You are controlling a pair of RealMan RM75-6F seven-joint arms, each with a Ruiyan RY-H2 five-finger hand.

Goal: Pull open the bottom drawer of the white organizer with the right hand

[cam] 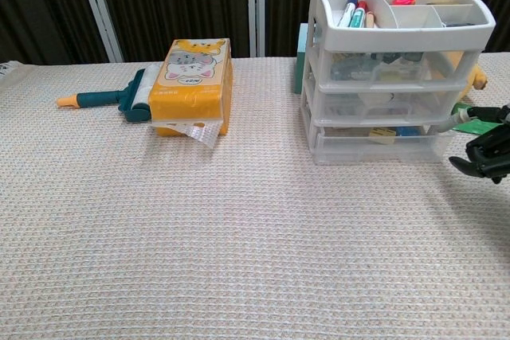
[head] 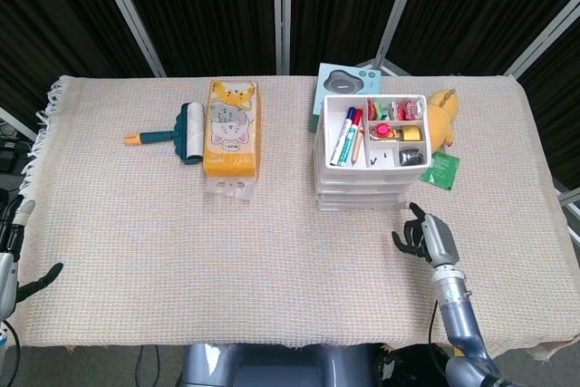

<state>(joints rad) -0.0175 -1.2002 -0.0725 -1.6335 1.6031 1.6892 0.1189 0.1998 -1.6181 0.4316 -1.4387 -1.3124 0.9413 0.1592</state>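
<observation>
On my surface point(head: 272, 260), on a woven beige cloth, an orange tissue pack point(head: 232, 128) lies with a teal-handled lint roller point(head: 178, 133) just beside it. Farther right I see a yellow plush toy point(head: 442, 115), a green packet point(head: 440, 169) and a teal card point(head: 346, 82).

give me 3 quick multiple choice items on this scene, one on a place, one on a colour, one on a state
1. Where is the right hand?
A. on the tissue pack
B. in front of the organizer, near its right corner
C. inside the top tray

2. What colour is the tissue pack?
A. orange
B. blue
C. black

3. What is the state of the bottom drawer?
A. pulled fully out
B. removed
C. slightly open

Answers:
1 B, the head view shows the hand on the cloth just in front of the organizer, not touching it.
2 A, its wrapper is orange with cat pictures.
3 C, the chest view shows its front sticking out slightly past the drawers above.
</observation>
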